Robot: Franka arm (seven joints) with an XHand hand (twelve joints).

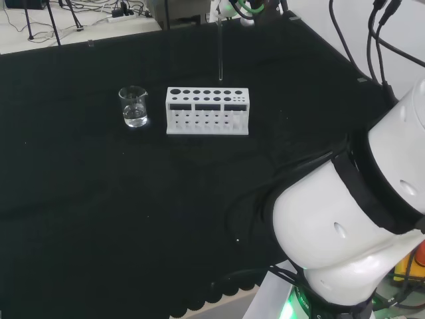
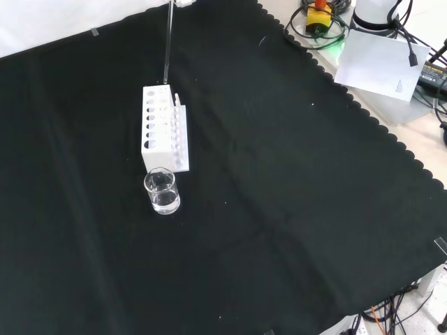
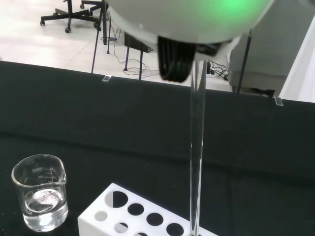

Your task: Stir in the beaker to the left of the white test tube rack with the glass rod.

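Carrying the glass rod [image 3: 197, 162] upright above the rack [image 1: 207, 110]; finger state impossible to tell. Next: shifting over the beaker [image 1: 134, 106], then lowering.

One beaker [image 1: 134, 106], one white rack [image 1: 207, 111], one glass rod [image 1: 220, 46], all on one bench [image 1: 99, 199] with black cloth.

Clear glass beaker [image 1: 134, 106], rod [image 1: 220, 46]; matt cloth [image 1: 99, 199].

Black cloth [image 1: 133, 219] covers the bench, scalloped along its near edge in the head view. Beyond it a pale floor [image 3: 44, 44], a chair base on castors [image 3: 69, 17], cables [image 1: 80, 13]
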